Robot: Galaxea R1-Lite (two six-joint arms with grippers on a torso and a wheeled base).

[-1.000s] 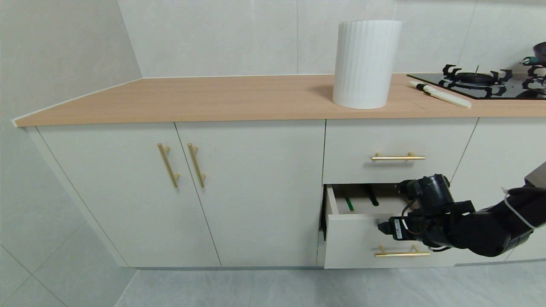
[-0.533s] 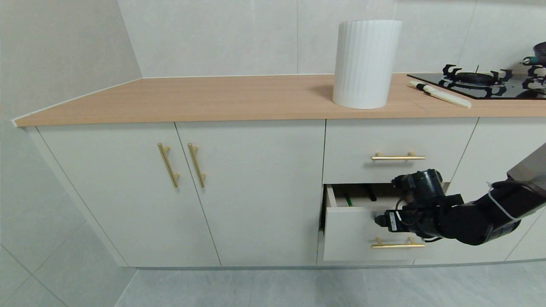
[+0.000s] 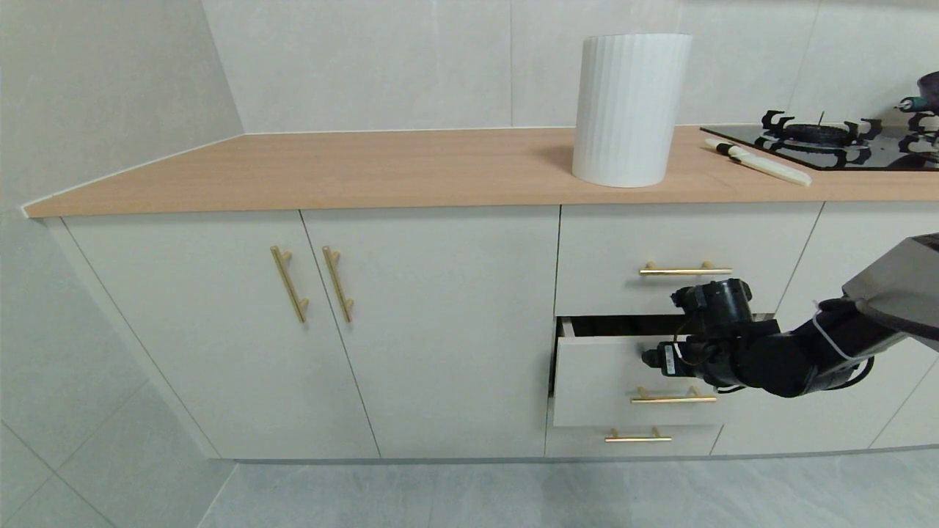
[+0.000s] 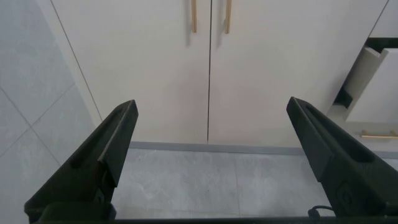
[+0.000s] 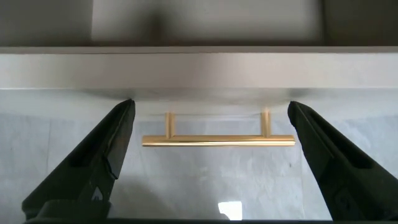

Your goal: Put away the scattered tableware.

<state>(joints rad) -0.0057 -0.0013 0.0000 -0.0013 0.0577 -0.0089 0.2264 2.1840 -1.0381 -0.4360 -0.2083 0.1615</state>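
Right gripper (image 3: 655,358), fingers spread and empty, pushes the drawer (image 3: 609,370) from half-open to nearly shut, suggesting stowing is ending, yet a knife (image 3: 759,163) on the counter (image 3: 367,169), at the drawer's 1 o'clock, awaits putting away.

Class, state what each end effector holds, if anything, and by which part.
Nothing is held. The left end effector is open near the cupboard doors; the right end effector is open before the drawer, not gripping its handle.
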